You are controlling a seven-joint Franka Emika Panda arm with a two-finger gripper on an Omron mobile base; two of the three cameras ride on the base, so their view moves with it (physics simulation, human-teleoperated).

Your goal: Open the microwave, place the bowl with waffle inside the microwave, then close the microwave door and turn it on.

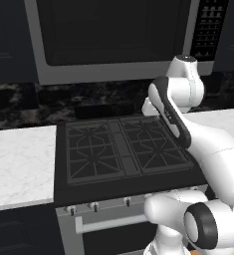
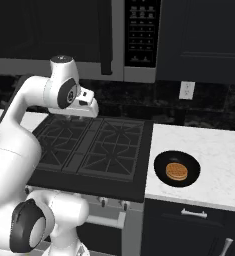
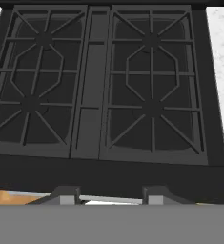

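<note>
The microwave [image 1: 113, 69] hangs above the stove, and the microwave door [image 2: 54, 35] is shut, its dark vertical handle [image 2: 105, 37] beside the keypad [image 2: 141, 32]. On the white counter right of the stove sits the black bowl [image 2: 161, 167] with the waffle [image 2: 177, 172] lying flat in it. My gripper [image 2: 79, 117] hangs over the front edge of the stove, well left of the bowl and below the microwave, pointing down. In the hand view the gripper [image 3: 111, 195] has its fingertips [image 3: 66, 193] apart with nothing between them.
A black gas stove [image 1: 123, 149] with grates lies under the hand. White marble counters flank it on the left [image 1: 19, 159] and right [image 2: 214, 150]. The oven door's bar handle [image 1: 108, 221] runs below the knobs. A wall outlet [image 2: 187, 90] sits behind the bowl.
</note>
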